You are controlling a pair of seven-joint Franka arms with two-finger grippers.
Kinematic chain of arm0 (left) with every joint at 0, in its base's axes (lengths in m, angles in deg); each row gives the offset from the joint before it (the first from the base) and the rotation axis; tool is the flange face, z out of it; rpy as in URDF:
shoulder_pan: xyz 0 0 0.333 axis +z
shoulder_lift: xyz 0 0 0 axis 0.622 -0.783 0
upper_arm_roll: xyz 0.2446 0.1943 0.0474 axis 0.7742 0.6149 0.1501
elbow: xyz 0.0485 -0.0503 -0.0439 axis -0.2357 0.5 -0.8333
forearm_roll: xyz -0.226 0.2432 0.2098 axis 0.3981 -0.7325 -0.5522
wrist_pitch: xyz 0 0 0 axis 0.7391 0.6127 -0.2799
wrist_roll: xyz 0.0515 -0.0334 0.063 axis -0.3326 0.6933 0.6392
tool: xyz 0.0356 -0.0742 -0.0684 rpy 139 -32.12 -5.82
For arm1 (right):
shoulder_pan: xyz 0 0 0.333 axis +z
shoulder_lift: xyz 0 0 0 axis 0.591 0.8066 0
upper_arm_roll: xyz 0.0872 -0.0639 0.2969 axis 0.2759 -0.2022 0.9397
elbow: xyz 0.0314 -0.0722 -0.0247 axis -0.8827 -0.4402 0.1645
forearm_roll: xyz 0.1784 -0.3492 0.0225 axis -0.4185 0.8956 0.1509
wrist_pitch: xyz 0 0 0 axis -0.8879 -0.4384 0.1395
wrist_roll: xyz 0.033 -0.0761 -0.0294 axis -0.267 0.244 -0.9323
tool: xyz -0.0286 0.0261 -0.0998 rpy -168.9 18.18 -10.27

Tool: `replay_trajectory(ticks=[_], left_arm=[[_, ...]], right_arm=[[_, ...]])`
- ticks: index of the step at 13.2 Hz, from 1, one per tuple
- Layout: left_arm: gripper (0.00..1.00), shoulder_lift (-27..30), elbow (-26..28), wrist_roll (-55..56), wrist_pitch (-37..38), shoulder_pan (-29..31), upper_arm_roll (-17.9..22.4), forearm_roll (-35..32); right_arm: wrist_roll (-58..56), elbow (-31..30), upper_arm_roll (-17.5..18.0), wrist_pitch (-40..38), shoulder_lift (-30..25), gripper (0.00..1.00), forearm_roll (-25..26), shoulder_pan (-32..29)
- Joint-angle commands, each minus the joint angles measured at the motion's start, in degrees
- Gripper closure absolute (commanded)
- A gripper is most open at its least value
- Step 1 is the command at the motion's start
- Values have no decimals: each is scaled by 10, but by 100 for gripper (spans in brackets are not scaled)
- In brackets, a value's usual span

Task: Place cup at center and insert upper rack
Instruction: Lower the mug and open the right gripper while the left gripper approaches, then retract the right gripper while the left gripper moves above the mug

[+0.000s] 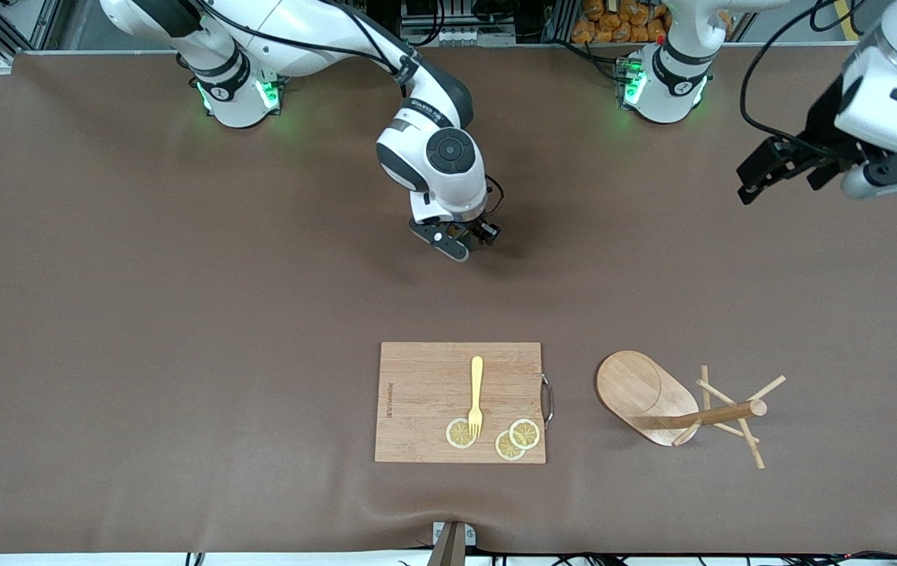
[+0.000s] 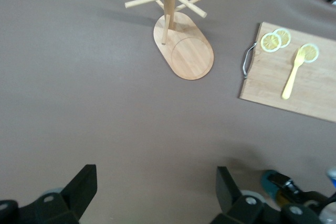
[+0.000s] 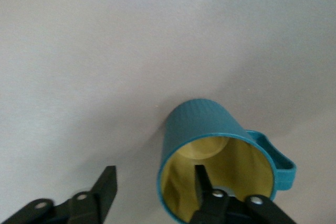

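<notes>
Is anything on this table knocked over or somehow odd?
Nothing looks knocked over. In the left wrist view, the light wooden mug tree beside the rectangular wooden cutting board stands upright on its oval base; it merely seems tipped from the high front camera.

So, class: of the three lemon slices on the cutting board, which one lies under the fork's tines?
The lone lemon slice, apart from the overlapping pair; the yellow fork rests on it.

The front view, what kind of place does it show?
Probably a robotics lab staged as a kitchen: two arms bolted to a brown-covered table, the left gripper moving, a cutting board with lemon slices, a mug tree.
</notes>
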Motion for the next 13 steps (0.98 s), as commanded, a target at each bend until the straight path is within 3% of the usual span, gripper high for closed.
replay_trajectory(ticks=[1, 4, 8, 13], left_arm=[[0, 16, -15, 39, 17, 3, -23, 8], [0, 27, -24, 79, 24, 3, -51, 8], [0, 30, -37, 178, 24, 3, -93, 31], [0, 23, -38, 353, -1, 1, -185, 24]], right_arm=[[-1, 23, 0, -29, -11, 0, 12, -12], [-86, 22, 6, -91, -57, 0, 5, -50], [-218, 18, 39, -159, -120, 0, -30, -154], [-374, 16, 39, -221, -191, 0, -38, -262]])
